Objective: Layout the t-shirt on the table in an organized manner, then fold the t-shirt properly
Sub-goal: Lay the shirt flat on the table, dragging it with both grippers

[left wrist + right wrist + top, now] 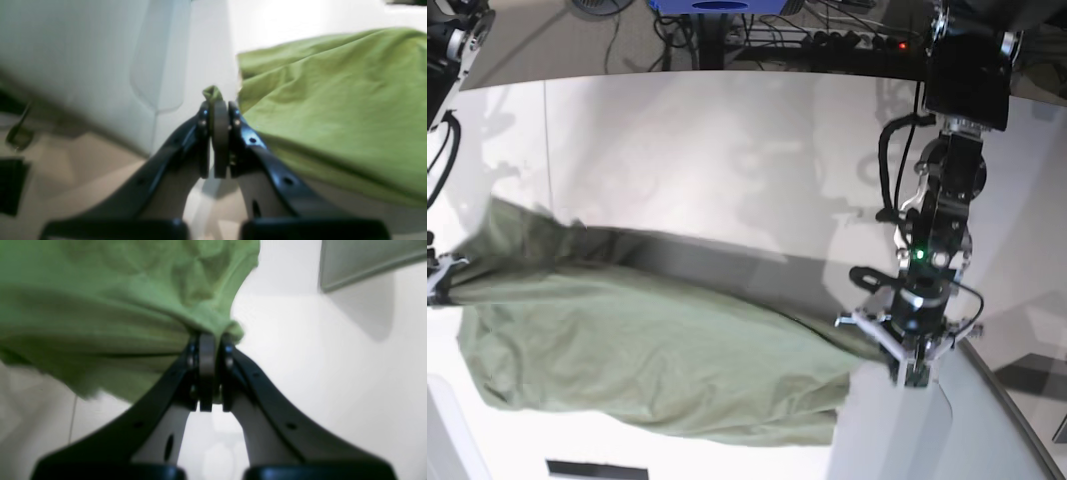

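Two arms are up, and between them I have the t-shirt (647, 350) stretched across the base view, a wide olive-green sheet sagging in the middle, its lower part against the white table (727, 160).

On the left of that view, at the very edge of the frame, my right gripper (208, 340) is mostly cut off; its wrist camera shows the jaws pressed together with a bunched corner of green cloth pinched at their tips. The fabric fans away from the pinch toward the upper left of that picture, in soft folds. A grey angled panel (367, 263) sits at the upper right of that wrist picture.

I can read no brand, label or writing anywhere on the shirt; both wrist pictures are blurred. A short black strip (597, 468) lies on the near edge of the table, with no lettering I can make out.

The tabletop is smooth, glossy and white, with a thin dark seam (545, 140) running far to near on its left part. Beyond its far edge are cables and a blue stand (717, 8).

On the right, my left gripper (218, 101) hangs from its black arm, jaws shut on a small tuft of green, the shirt spreading off beside it.
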Robot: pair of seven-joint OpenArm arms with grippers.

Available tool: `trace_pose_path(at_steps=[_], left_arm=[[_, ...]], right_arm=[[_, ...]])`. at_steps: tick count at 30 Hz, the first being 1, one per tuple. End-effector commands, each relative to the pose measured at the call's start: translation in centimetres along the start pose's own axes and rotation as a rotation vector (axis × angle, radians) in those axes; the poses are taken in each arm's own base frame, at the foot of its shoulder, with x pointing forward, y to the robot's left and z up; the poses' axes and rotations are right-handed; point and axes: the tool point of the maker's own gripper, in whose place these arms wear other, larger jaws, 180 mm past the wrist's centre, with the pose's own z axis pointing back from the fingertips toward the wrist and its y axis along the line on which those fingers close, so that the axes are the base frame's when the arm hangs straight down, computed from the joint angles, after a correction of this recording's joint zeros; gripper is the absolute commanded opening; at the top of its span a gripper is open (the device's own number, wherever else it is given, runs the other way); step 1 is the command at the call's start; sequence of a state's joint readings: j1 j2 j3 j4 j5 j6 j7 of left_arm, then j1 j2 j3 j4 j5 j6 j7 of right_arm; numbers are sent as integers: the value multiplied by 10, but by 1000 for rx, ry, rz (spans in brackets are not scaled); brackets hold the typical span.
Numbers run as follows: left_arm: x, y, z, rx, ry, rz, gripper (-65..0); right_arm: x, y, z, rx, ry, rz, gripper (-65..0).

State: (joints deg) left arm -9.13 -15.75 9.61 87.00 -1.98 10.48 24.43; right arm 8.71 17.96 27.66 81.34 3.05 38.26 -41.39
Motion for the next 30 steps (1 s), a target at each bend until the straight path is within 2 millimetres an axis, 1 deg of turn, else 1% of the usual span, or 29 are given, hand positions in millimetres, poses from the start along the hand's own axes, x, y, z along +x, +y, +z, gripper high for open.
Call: trace_pose_path(at_steps=[1,4,6,8,9,14,15,17,18,19,20,22,23,25,27,30], left_arm=[[3,5,1,6,-23,-18,-650],[-45,2,7,-3,84,-41,-650],[-72,1,10,-6,147,-50,-650],[-94,1,12,-6,199,-58,-650],[-101,2,13,-5,213,-60,-650],[-114,1,13,-9,149,-75,-650],[-116,1,13,-9,150,-75,-650],[-118,1,12,-8,153,-72,-650],[-117,0,12,-7,153,-70,-650],[-116,1,12,-5,149,-70,-650],[-114,2,11,-2,146,-68,-650],[-105,5,5,6,129,-63,-650],[-103,6,4,8,125,-63,-650],[-100,7,2,13,119,-60,-650],[-92,7,-1,12,103,-61,-650],[-92,2,-3,7,107,-52,-650]], right_arm=[[7,-10,3,-19,-21,2,-650],[-17,0,-8,19,36,-30,-650],[-34,6,-17,47,75,-62,-650],[-47,14,-28,80,92,-94,-650],[-48,16,-32,91,82,-109,-650],[-42,23,-50,136,39,-176,-650],[-38,23,-53,142,31,-185,-650],[-26,19,-53,136,9,-183,-650],[-19,12,-51,122,-4,-173,-650],[-10,8,-49,113,-23,-164,-650],[-4,9,-48,113,-32,-145,-650],[14,9,-48,113,-48,-85,-650],[19,10,-49,117,-50,-61,-650],[33,18,-55,141,-54,-33,-650],[45,27,-65,175,-67,-26,-650],[51,44,-81,233,-82,-41,-648]])
